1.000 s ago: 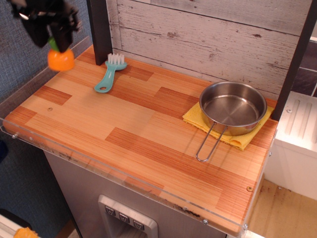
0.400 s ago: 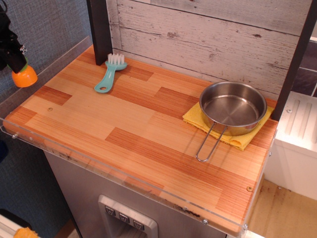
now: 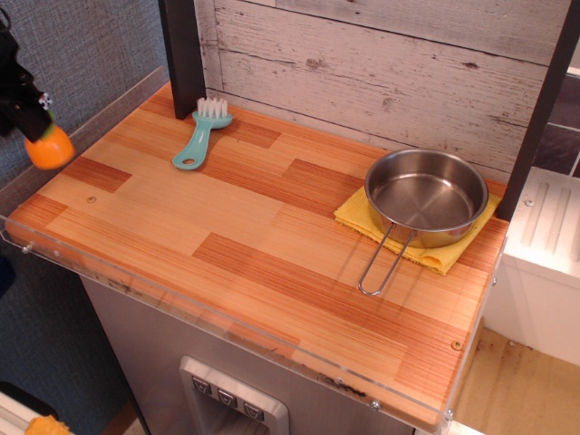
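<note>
My black gripper (image 3: 36, 127) hangs at the far left edge of the view, beyond the left rim of the wooden counter (image 3: 245, 236). It is shut on a small orange toy fruit (image 3: 49, 148) with a green top, held in the air. Most of the gripper is cut off by the frame edge. The nearest thing on the counter is a teal dish brush (image 3: 201, 134) with white bristles, lying near the back left.
A steel pan (image 3: 424, 199) with a wire handle sits on a yellow cloth (image 3: 435, 254) at the right. A clear plastic guard (image 3: 109, 127) lines the front and right edges. A dark post (image 3: 181, 54) stands at the back left, and a white unit (image 3: 544, 263) stands off the right side.
The gripper carried the orange fruit from above the counter's back left corner down and leftward, off past the left edge; since 0.4 s ago it has barely shifted.
</note>
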Robot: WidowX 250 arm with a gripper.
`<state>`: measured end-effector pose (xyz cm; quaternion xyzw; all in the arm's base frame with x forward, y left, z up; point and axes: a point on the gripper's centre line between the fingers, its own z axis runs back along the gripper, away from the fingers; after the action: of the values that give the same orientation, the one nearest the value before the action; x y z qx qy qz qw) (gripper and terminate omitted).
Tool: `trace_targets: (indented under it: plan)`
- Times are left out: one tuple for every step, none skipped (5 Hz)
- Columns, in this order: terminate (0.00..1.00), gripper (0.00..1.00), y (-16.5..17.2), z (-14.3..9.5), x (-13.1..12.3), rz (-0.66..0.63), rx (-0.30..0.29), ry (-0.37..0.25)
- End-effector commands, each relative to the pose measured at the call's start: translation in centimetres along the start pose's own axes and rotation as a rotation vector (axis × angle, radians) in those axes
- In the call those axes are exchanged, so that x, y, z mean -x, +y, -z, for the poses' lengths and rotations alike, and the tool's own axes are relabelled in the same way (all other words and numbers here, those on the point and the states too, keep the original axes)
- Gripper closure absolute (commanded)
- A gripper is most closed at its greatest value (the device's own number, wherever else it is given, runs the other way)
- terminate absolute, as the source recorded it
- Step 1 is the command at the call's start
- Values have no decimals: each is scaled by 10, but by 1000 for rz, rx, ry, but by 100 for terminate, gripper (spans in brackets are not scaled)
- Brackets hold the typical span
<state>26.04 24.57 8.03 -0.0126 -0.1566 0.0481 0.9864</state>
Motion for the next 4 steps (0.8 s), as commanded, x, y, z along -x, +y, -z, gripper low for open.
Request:
trace_targets:
  plan:
    - [0, 100, -34, -23, -7, 21, -42, -45]
    - [0, 100, -35, -9, -9, 21, -43, -10]
    - [0, 100, -44, 2, -9, 47, -36, 10]
    - [0, 100, -53, 11, -8, 72, -25, 28]
